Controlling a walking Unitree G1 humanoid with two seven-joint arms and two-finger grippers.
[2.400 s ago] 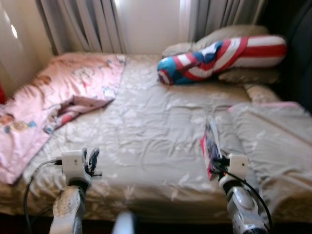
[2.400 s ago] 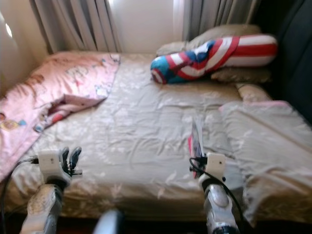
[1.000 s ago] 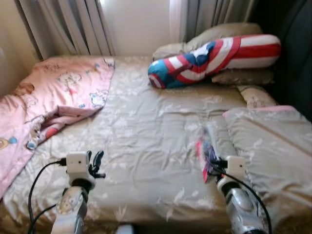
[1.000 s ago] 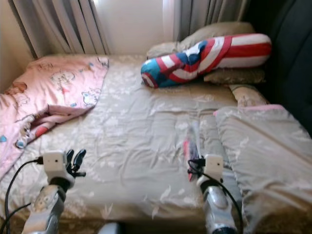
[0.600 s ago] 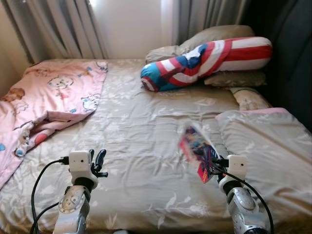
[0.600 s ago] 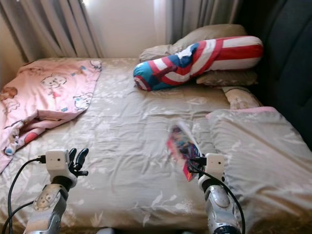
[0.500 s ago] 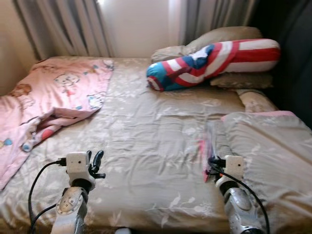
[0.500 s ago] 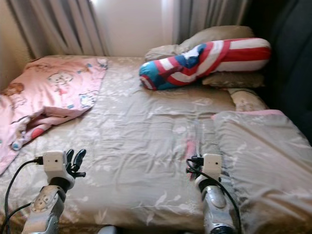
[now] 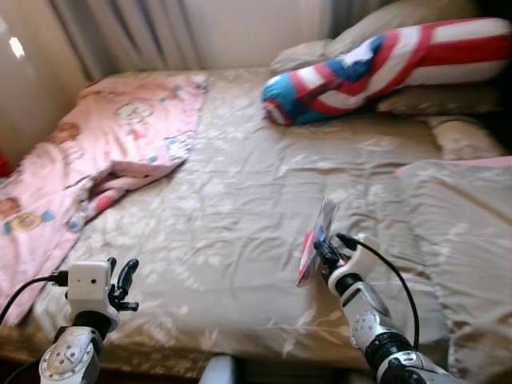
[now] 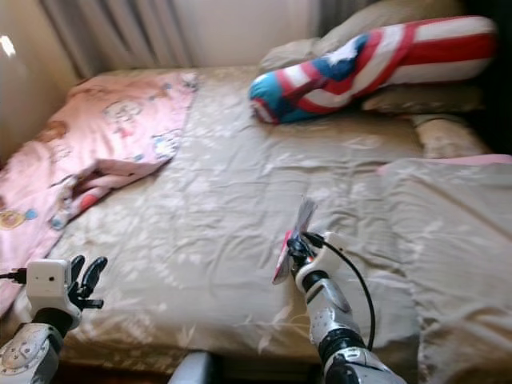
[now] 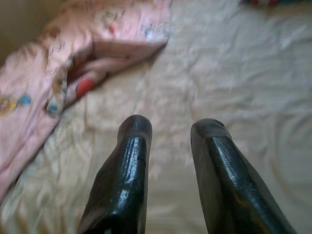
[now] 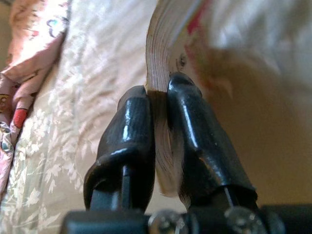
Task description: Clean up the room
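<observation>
Beige bed [image 9: 240,200]: it spreads under both my arms, sheet creased; I judge it the surface I am tidying.
Pink blanket [image 9: 96,152]: bunched on the bed's left side with one edge folded over, so it looks unmade and likely needs straightening.
Striped bolster [image 9: 384,64]: lies across the far right end, leaning on the pillows [image 9: 448,100] there, where it belongs.
Book [image 9: 316,240]: thin, colourful cover, held on edge above the sheet, near the bed's front edge, so I can lay it down on the bed.
Right gripper [image 12: 158,117]: both fingers clamped across the book's page edge; the hold looks firm.
Left gripper [image 11: 168,129]: fingers apart, holding nothing, hovering over the sheet near the blanket, free for the next pick.
</observation>
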